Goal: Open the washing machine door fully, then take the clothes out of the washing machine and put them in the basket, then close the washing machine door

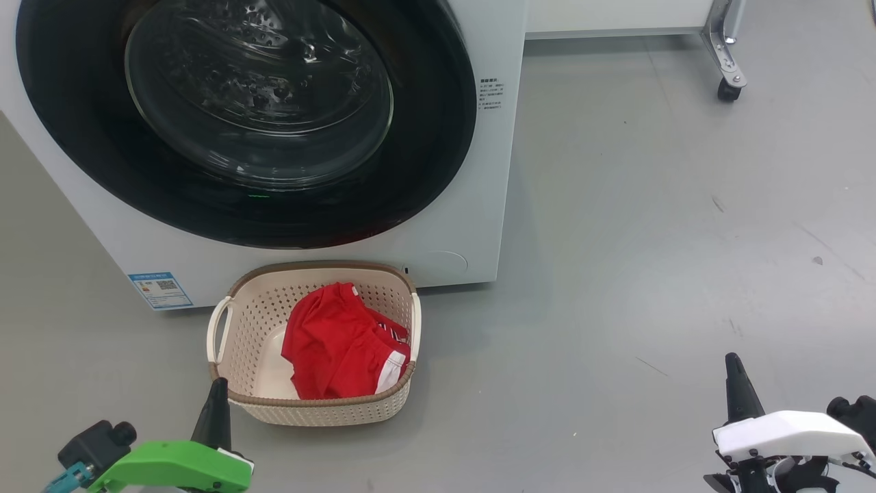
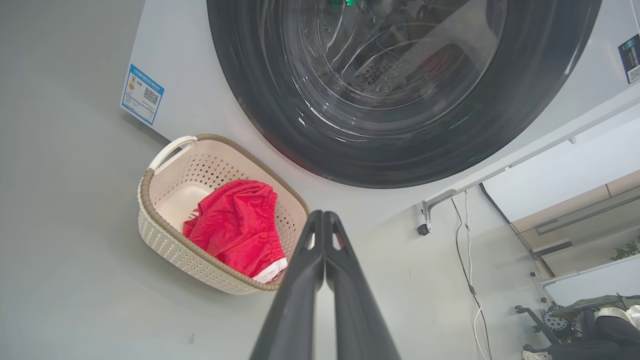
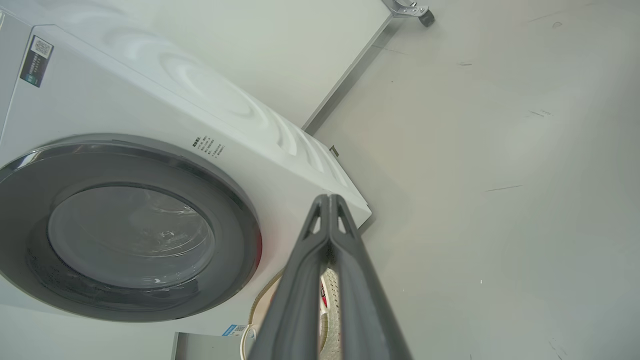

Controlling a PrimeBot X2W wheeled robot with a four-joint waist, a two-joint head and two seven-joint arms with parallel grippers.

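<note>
The left gripper has its 2 fingers pressed together along their length, holding nothing. So does the right gripper. Both are held well above the grey floor.

The basket sits just ahead of the left gripper and a little to its right, well to the left of the right gripper. It stands on the floor, close against the front of the washing machine. The red clothes lie bunched inside it, towards the side nearer the right gripper.

Beyond the basket and above both grippers, the washing machine door looks shut flush against the machine, though its latch edge is hard to make out. A blue label sticker sits ahead of the left gripper, left of the basket.
</note>
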